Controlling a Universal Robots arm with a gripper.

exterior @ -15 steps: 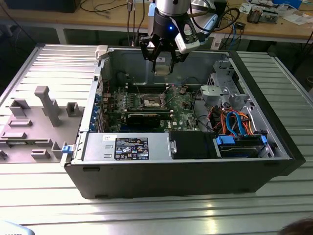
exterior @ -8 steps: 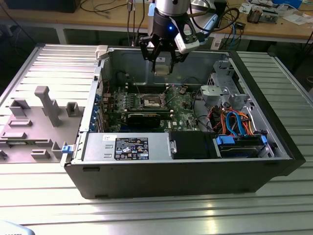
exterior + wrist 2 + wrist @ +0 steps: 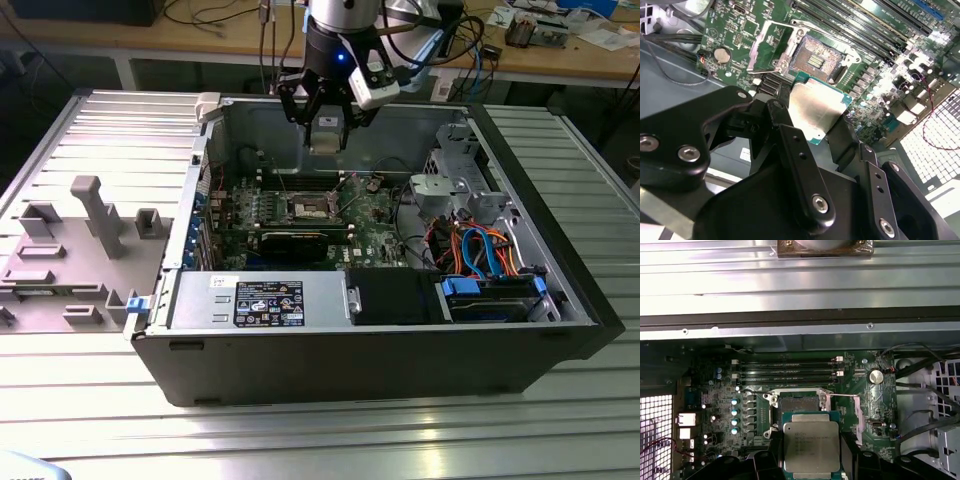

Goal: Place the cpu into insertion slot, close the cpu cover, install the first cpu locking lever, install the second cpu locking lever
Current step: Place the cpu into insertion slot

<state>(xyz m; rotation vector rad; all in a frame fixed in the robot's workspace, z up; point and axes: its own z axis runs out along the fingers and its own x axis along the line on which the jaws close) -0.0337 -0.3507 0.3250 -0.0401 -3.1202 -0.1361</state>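
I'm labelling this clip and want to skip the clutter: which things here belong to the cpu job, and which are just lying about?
In the job:
cpu, clamped in the gripper
insertion slot, open and bare
cpu cover, swung up beside the slot

Just there:
coin battery
memory slots
blue and orange cables
power supply
grey fixture beside the case

A ribbed metal worktop (image 3: 330, 435) carries an open black computer case (image 3: 360, 355); a grey moulded fixture (image 3: 75, 250) lies beside it, on the exterior view's left.
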